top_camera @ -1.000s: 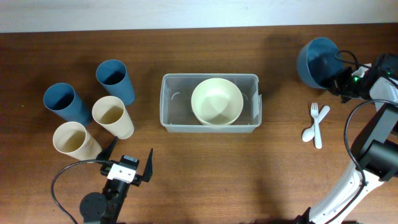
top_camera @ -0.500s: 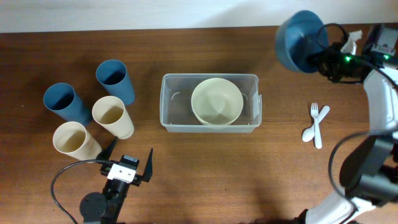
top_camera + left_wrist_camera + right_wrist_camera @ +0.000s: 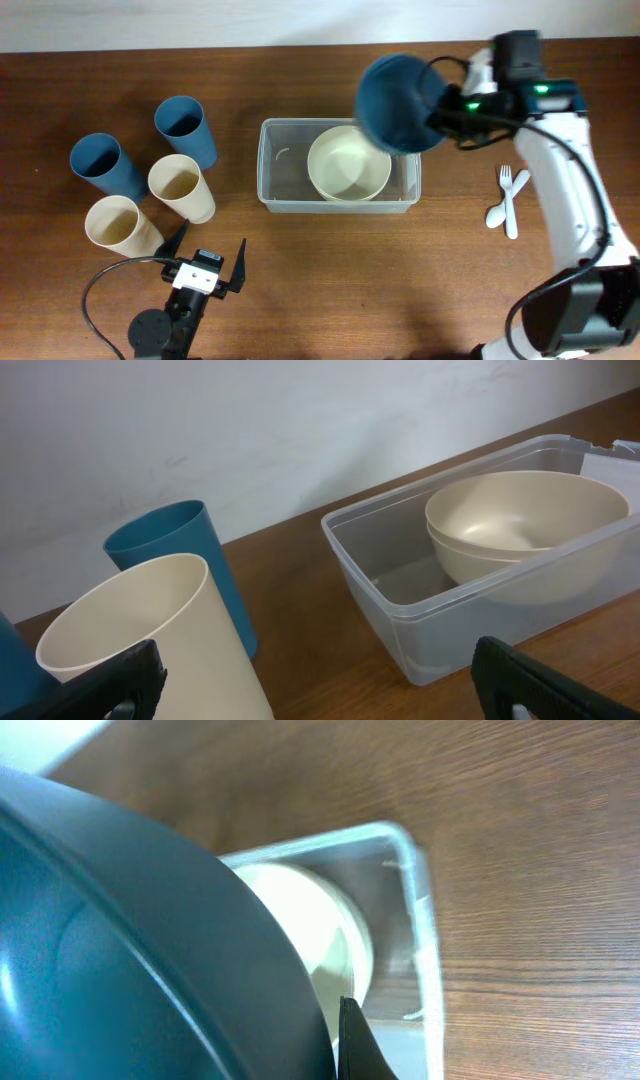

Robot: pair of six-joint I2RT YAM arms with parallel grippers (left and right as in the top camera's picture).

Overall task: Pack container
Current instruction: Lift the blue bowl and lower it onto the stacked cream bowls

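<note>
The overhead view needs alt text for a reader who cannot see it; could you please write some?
The right gripper holds a blue bowl above the clear container, which holds a cream bowl. Four cups stand left; white cutlery lies right.

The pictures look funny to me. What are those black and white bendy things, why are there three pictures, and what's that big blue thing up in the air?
The bendy things are two robot arms. Each ends in a gripper, a two-fingered pincher. One picture is taken from above the table. The other two come from small cameras on the arms' wrists, so they look close up.

On the brown table sits a clear plastic container with a cream bowl inside. To the side stand two blue cups and two cream cups. On the other side lie a white fork and spoon.

The big blue thing is a blue bowl. The right gripper is shut on its rim and holds it in the air over the container's end. The left gripper is open, holding nothing, near the cups.
</note>
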